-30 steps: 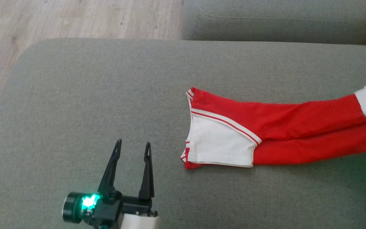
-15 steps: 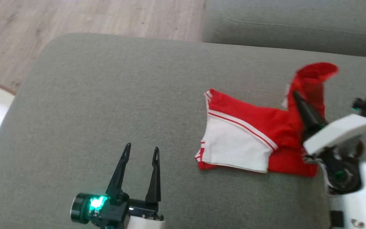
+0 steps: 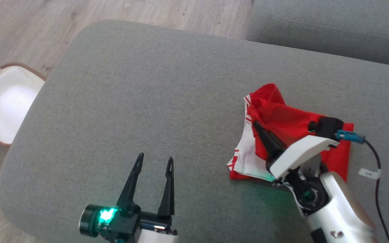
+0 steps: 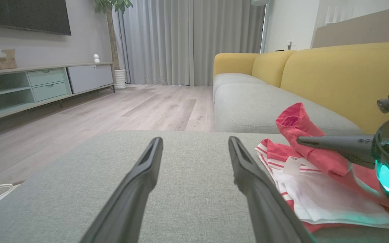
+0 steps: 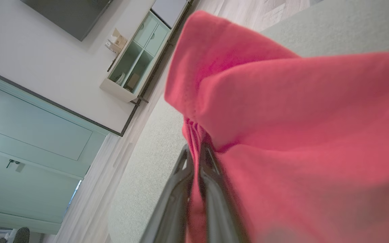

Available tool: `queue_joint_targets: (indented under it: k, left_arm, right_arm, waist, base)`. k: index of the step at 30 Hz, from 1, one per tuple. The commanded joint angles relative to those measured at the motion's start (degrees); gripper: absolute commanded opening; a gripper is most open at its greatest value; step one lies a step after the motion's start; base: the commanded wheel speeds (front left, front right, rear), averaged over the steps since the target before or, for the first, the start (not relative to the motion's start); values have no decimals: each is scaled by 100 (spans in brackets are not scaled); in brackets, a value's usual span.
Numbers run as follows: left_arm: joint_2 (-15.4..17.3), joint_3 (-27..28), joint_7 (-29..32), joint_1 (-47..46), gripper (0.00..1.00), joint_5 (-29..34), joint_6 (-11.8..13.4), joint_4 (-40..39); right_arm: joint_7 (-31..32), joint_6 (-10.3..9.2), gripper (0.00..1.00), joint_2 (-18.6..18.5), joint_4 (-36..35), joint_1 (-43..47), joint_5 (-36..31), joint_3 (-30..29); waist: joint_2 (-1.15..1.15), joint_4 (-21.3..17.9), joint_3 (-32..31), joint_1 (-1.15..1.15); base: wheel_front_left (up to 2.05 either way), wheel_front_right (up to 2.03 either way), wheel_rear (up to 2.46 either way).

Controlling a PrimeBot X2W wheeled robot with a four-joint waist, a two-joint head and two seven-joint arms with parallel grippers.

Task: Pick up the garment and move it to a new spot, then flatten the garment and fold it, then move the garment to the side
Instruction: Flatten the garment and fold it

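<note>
Two grippers are over a grey cushion [image 3: 147,84]. The right gripper [image 3: 257,125] is closed tight on the garment [image 3: 282,116], a red & white piece. Its fingers pinch a fold of the red cloth, which stands up a bit above the rest. In the right wrist view the red fabric [image 5: 282,118] hangs over the pressed-together fingers [image 5: 211,189].

The rest of the garment lies on the cushion, on the robot's right side, w/ the white part and its red stripes flat underneath. A small white label [image 4: 291,166] shows in the left wrist view.

The left gripper [image 3: 156,157] is fully open & holds nothing. It is near the front of the cushion, left of the garment and apart from it, fingers pointing away from the robot.

A white basket [image 3: 5,101] w/ a brown rim sits on the wood floor [image 3: 29,27], just beside the cushion's left edge. A yellow sofa [image 4: 333,71] is behind.
</note>
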Motion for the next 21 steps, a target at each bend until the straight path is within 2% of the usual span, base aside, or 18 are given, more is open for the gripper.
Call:
queue_joint_targets:
  k: [1,2,3,4,8,12,18,21]
  left_arm:
    - [-72,165,-53,-134,100,52,-4,-156]
    - [-78,166,-53,-138,100,53,-9,-152]
    - [-82,166,-53,-142,100,54,-15,-146]
    - [-87,165,-53,-148,100,56,-21,-138]
    - [-98,200,-53,-140,100,57,-39,-94]
    - [-100,292,-53,-77,100,82,-47,-46]
    - [-103,541,-53,152,100,-150,-152,-39]
    - [-104,694,-53,247,100,-242,-197,-81]
  right_arm:
    - [-71,37,0,37,-177,-278,49,128]
    - [-125,37,18,37,-63,-321,93,199]
    - [-188,37,55,37,42,-366,123,264]
    - [-246,37,100,37,140,-413,153,327]
    - [-475,37,100,37,322,-504,228,548]
    - [-819,37,100,26,60,-377,-63,497]
    - [-1772,37,100,-597,-725,316,-1127,117]
    - [-2315,37,100,-808,-1072,737,-1424,-48]
  waist:
    - [0,13,13,0]
    - [0,25,24,0]
    - [0,36,34,0]
    - [0,45,40,0]
    - [0,27,-4,0]
    - [0,-94,-161,0]
    - [0,-469,-556,0]
    - [0,-702,-684,0]
  base:
    - [0,0,0]
    - [0,0,0]
    - [0,0,0]
    - [0,0,0]
    - [0,0,0]
    - [0,0,0]
    - [0,0,0]
    - [0,0,0]
